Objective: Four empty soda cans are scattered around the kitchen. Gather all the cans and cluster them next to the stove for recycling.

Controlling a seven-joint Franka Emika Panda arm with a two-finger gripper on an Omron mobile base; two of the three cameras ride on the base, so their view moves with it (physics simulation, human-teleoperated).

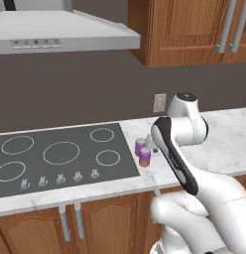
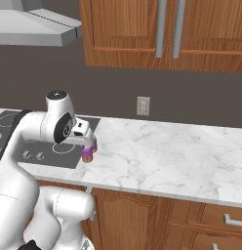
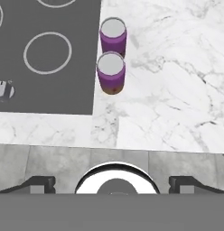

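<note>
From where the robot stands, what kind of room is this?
It looks like a home kitchen. A flat dark grey cooktop with white burner rings is set into a white marble counter, a grey extractor hood hangs above it, and reddish-brown wooden cabinets line the wall.

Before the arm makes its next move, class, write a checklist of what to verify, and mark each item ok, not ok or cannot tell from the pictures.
1. Jaws empty: ok. The gripper is open with nothing between its fingertips.
2. Near can upright on the counter: ok.
3. Far can upright beside it: ok; whether the two touch, cannot tell.
4. Both cans next to the stove, off its dark surface: ok.
5. All four cans gathered: not ok; two stand here.
6. Gripper clear of the cans: ok in the hand view, which looks down on them from above.
</note>
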